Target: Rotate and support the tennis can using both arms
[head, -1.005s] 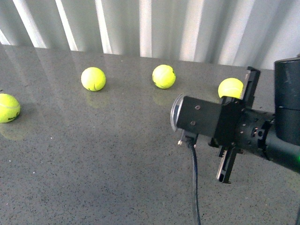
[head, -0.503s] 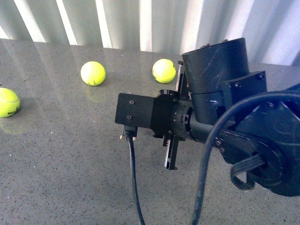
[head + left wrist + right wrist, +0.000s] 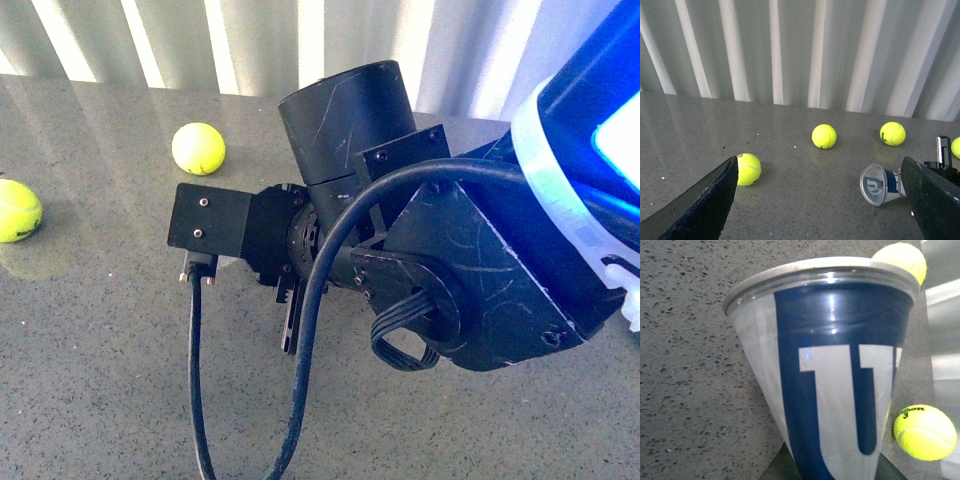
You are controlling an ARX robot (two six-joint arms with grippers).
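Observation:
The tennis can (image 3: 879, 184) lies low over the grey table in the left wrist view, its round metal-rimmed end turned to the camera. My right gripper (image 3: 941, 159) is shut on its far part. In the right wrist view the tennis can (image 3: 832, 370) fills the picture, navy label with a white W, with the right gripper (image 3: 832, 469) clamped at its base. My left gripper (image 3: 818, 170) is open wide, its right finger (image 3: 935, 197) close beside the can without touching it. In the front view the right arm (image 3: 440, 260) and right gripper (image 3: 290, 265) hide the can.
Yellow tennis balls lie on the table: one ball (image 3: 748, 169) near the left finger, two more, a ball (image 3: 824, 136) and a ball (image 3: 892, 133), further back, and a ball (image 3: 925, 432) beside the can. A corrugated white wall (image 3: 800, 50) closes the back. A blue and white part (image 3: 590, 150) looms right.
The right arm has swung left across the front view and closer to the camera, covering two of the back balls. A blue and white part has come into view at the right.

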